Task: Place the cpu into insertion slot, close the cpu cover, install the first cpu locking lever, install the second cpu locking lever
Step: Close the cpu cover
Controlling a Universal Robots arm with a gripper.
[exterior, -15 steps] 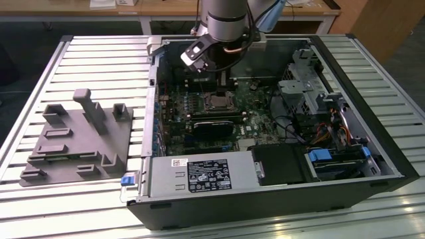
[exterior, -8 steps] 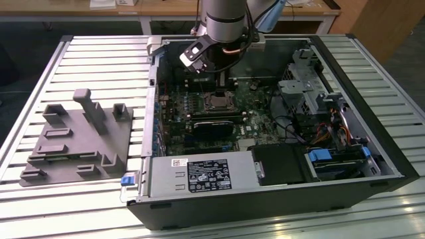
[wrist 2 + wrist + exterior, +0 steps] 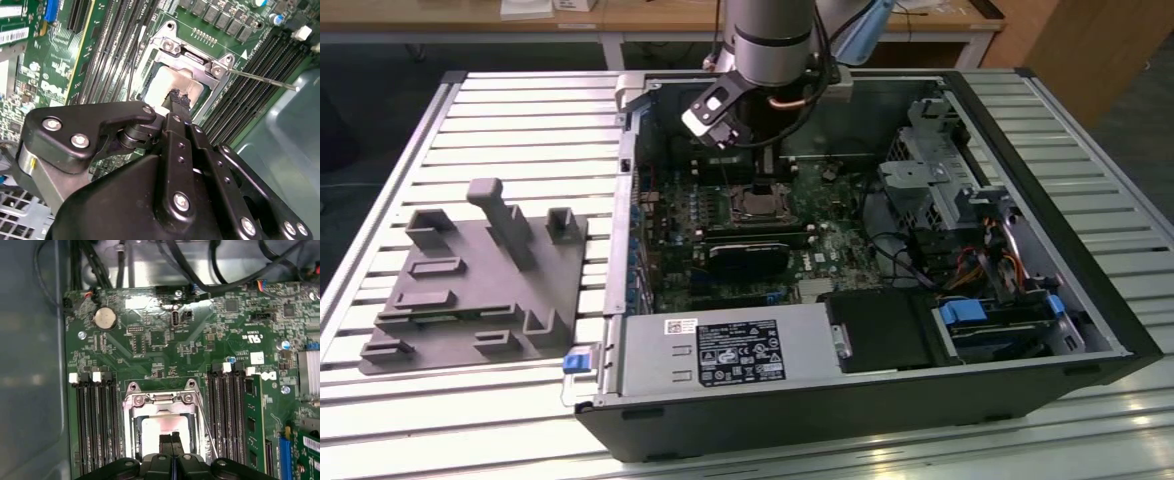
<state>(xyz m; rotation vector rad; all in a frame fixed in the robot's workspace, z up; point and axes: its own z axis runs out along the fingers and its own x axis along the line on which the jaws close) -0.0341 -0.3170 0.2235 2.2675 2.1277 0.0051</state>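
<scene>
In the exterior view my gripper reaches down into the open computer case, right above the insertion slot on the green motherboard. Both wrist views show the cpu lying pale and silvery in the socket. The grey metal cpu cover lies framed around it. The gripper is shut, fingers together with nothing between them, and its tip is at the cpu's face. A thin metal locking lever juts out beside the socket.
Black memory slots flank the socket on both sides. A long black card lies just in front of it. The case also holds a power supply and drive bays. A grey fixture block sits on the slatted table.
</scene>
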